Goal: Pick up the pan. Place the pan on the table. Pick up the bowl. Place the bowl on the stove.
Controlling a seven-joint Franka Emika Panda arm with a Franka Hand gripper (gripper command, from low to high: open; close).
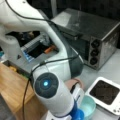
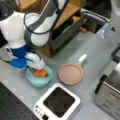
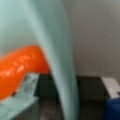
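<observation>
Jaws of my gripper straddle the near rim of the round light-teal bowl, orange carrot-like item inside; whether they pinch it, I cannot tell. Dusty-pink shallow pan sits on the grey table, beside the black-topped white stove.

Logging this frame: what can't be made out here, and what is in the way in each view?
- Gripper: in a front view the wrist covers its fingertips at the bowl; grip unreadable.
- Pan: in a front view only a pink sliver shows behind the arm.
- Stove: cut off by a front view's right edge.
- Wrist view: the bowl's rim and the orange item fill its left half, blurred; the table is partly hidden.
</observation>
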